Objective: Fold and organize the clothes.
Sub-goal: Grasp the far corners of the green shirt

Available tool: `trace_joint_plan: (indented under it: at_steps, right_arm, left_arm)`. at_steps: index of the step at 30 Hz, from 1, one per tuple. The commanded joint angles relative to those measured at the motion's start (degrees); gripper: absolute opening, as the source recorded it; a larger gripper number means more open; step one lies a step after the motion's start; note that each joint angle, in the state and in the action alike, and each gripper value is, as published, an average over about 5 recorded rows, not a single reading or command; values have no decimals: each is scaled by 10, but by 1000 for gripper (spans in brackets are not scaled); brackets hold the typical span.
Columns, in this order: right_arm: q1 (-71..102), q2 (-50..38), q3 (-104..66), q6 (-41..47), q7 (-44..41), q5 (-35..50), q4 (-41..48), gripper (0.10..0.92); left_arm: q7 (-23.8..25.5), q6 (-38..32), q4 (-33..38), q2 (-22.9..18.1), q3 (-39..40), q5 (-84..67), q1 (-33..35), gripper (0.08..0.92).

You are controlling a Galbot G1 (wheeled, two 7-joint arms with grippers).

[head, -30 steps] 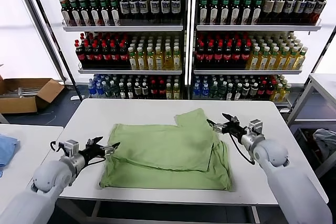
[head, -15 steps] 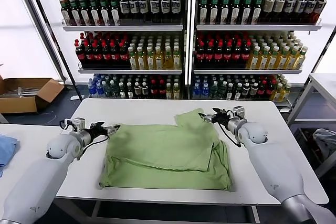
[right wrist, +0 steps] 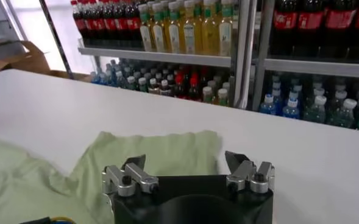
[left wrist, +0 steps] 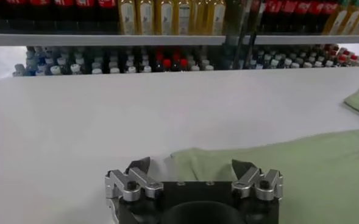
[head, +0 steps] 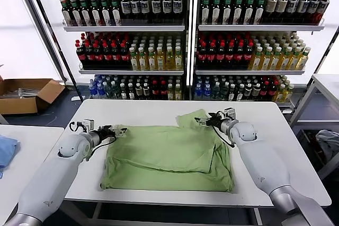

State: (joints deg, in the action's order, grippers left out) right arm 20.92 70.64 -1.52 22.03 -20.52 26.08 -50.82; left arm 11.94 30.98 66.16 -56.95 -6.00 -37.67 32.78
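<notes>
The light green shirt (head: 169,154) lies partly folded on the white table (head: 137,112), with a sleeve (head: 197,119) sticking out at its far right corner. My left gripper (head: 119,129) is open at the shirt's far left corner; that corner shows in the left wrist view (left wrist: 191,161) between the jaws. My right gripper (head: 203,121) is open just over the sleeve, which shows in the right wrist view (right wrist: 161,152). No collar, buttons or print show.
Shelves of bottles (head: 180,35) stand behind the table. A second white table (head: 24,146) with a blue cloth (head: 5,149) is at the left. A cardboard box (head: 24,93) sits on the floor. Another table (head: 326,86) stands at the right.
Both grippers have moved away from me and inward: the left from the shirt's near left side to its far left corner, the right from beside the shirt onto the sleeve.
</notes>
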Motion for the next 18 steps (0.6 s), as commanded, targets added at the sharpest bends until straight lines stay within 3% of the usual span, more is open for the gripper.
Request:
trace_joint_plan:
  at_steps: [1, 7, 18]
  right_arm:
    - [-10, 12, 8, 7, 3, -11, 19, 679]
    - [-3, 9, 9, 7, 4, -8, 5, 506]
    - [5, 6, -9, 5, 11, 11, -17, 185]
  left_arm:
    - [3, 7, -27, -21, 8, 6, -10, 823]
    - [5, 16, -9, -18, 11, 8, 10, 791]
    - [0, 2, 7, -15, 5, 18, 25, 488]
